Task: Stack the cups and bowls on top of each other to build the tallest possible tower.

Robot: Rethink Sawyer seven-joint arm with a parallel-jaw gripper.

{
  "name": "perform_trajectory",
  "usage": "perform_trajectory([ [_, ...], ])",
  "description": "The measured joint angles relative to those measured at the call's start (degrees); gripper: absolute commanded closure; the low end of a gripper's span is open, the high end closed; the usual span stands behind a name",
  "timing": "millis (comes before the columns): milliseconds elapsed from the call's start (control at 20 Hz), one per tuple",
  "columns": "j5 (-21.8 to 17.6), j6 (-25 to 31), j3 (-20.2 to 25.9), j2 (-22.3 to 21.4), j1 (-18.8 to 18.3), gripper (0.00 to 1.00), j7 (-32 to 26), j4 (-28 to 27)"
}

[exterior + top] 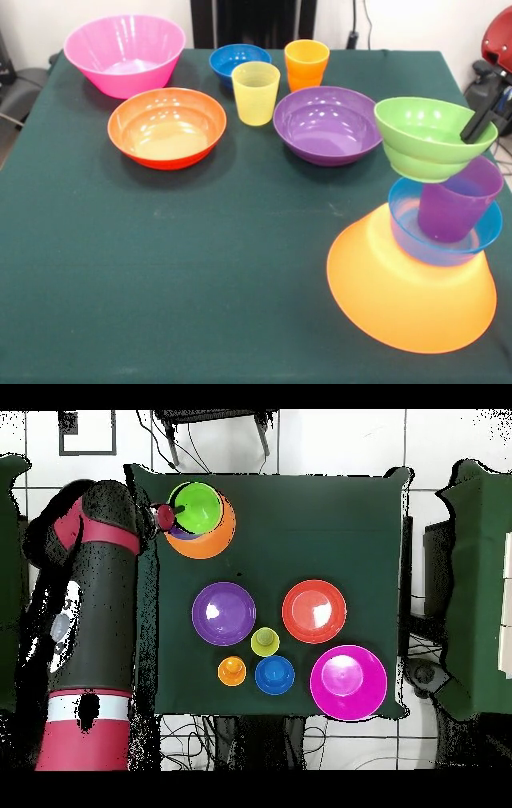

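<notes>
We saw the red and black arm [95, 614] run up the frame's left side overhead — its gripper [482, 122] entered at the front view's right edge, fingers unreadable.

The pincer [482, 122] is cut off at the frame's right edge (grip state unreadable).
</notes>
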Motion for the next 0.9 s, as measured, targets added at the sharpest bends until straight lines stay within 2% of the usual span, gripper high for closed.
perform_trajectory([
  [900,2.0,5.5,4.4,-0.3,-0.4,1.0,0.0,0.7],
])
